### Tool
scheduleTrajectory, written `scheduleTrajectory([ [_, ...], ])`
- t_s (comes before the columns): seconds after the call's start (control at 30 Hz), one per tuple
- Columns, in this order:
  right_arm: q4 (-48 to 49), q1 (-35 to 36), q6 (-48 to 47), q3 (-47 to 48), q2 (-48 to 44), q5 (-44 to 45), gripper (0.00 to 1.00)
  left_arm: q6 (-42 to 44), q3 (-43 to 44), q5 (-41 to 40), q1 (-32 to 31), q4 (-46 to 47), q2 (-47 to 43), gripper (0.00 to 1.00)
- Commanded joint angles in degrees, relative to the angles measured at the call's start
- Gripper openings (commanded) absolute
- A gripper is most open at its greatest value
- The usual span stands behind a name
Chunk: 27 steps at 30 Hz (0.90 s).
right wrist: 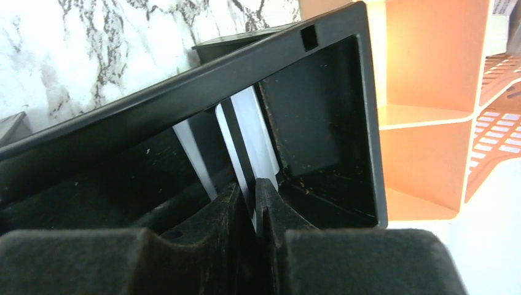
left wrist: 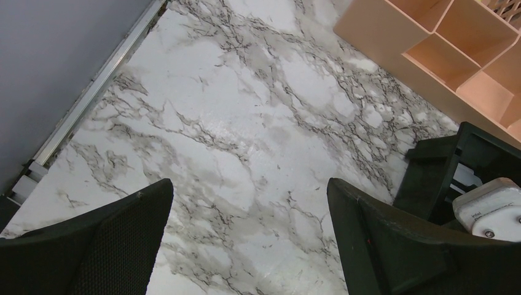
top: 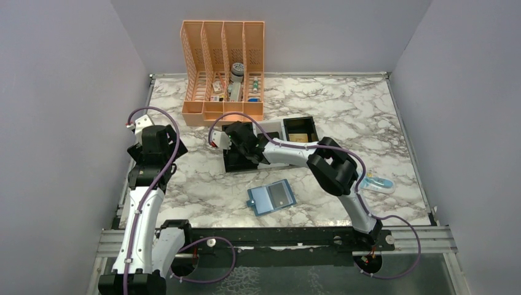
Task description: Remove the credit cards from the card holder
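Light-blue bifold card holder (top: pixel 271 197) lies open on the marble bench (top: pixel 344 110), a dark card (top: pixel 282 195) on its right panel. The right arm stretches leftward, the right hand (right wrist: pixel 254 196) opening at a thin white, black-striped credit card (right wrist: pixel 249 135) standing inside the black plastic tray (right wrist: pixel 319 92). The left hand (left wrist: pixel 249 209) hovers over bare bench, fingers apart.

bright, even overhead light w/ soft shadows. slight glare on marble table (left wrist: pixel 212 129). r wrist view: right gripper (right wrist: pixel 250 185) blurry up close, orange rack (right wrist: pixel 424 92) blown out.

card holder (top: pixel 271 198): light-blue, open flat | credit card (right wrist: pixel 253 132): white, upright in tray (right wrist: pixel 184 92)
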Motion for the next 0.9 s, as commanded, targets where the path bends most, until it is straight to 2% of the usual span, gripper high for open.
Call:
scheduleTrajectory([
  [0.0,-2.79,0.20,0.14,1.55,0.67,-2.15,0.16,1.00,-0.03,2.15,0.63,1.60,0.31,0.99],
  [0.03,-2.65,0.17,0.09,1.41,0.60,-2.19,0.17,1.03,-0.03,2.30,0.69,1.65,0.34,0.99],
  [0.13,-3.29,0.19,-0.10,1.56,0.34,-2.82,0.34,1.03,-0.11,2.70,0.72,1.78,0.47,0.99],
  [0.17,-3.48,0.17,-0.09,1.67,0.27,-2.87,0.35,1.03,-0.14,2.81,0.78,1.87,0.57,0.99],
  [0.43,-1.39,0.08,5.27,0.99,-3.32,-5.01,0.37,1.25,-0.20,3.59,1.03,2.14,0.98,0.99],
  [0.57,2.26,-0.40,14.69,-0.61,-6.71,-5.43,0.38,1.34,-0.24,3.97,1.18,2.28,1.18,0.99],
  [0.73,7.16,-0.87,26.54,-6.34,-15.18,-4.99,0.37,1.80,-0.33,5.27,1.23,2.56,1.49,0.99],
  [0.87,1.84,-2.30,40.24,-8.77,-19.09,-10.79,0.33,2.00,-0.64,6.15,1.27,2.85,1.44,0.99],
])
